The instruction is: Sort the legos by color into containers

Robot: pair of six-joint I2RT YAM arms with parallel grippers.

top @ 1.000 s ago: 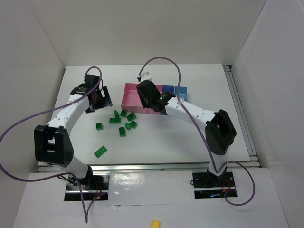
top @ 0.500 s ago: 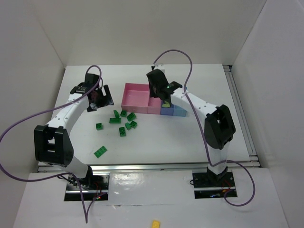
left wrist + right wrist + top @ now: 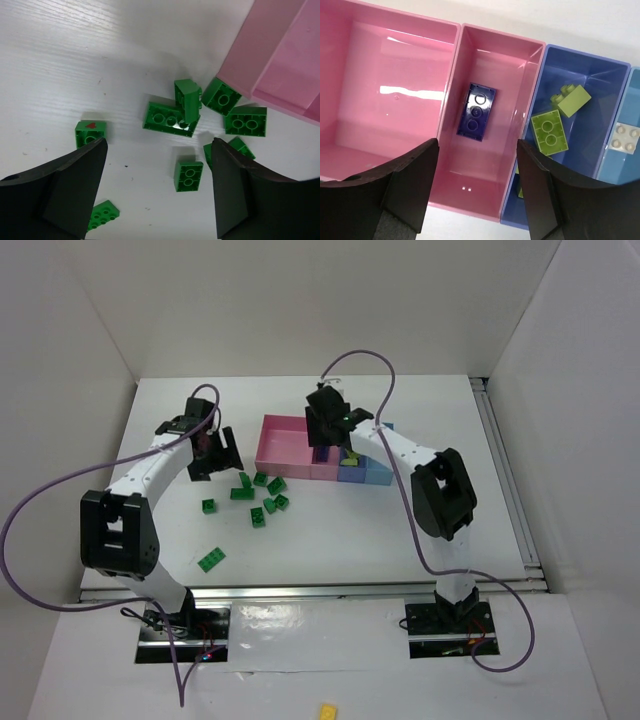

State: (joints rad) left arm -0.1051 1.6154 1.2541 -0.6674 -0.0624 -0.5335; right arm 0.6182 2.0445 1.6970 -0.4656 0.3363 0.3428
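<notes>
Item: plastic bricks and sorting tray, on a white bench [image 3: 400, 530].

Tray [image 3: 283, 445]: low, open-topped, with joined rectangular compartments, set toward the far middle of the bench. The large pink compartment [image 3: 390, 85] held no brick in its visible part. The smaller pink compartment [image 3: 495, 165] beside it held one dark purple-blue brick [image 3: 477, 112], lying flat with its studs down. The blue compartment [image 3: 585, 140] next along held yellow-green bricks [image 3: 549, 131], at least two, one flat and one tilted against the far wall. The light-blue compartment [image 3: 632, 100], cut off by the edge of the view, held a beige brick [image 3: 622, 137].

Green bricks [image 3: 170, 119]: several, loose on the bench just beside the near left corner of the tray. One long brick lay flat with a smaller one standing on edge against it. Others were scattered close around them. One, with a red mark, lay apart to the left, and another lay well nearer the arm bases.

Left tool [image 3: 159, 150]: fingers spread wide, nothing between them, hanging above the green cluster and touching no brick.

Right tool [image 3: 477, 150]: fingers likewise spread wide and holding nothing, poised over the smaller pink compartment with the purple-blue brick directly beneath.
</notes>
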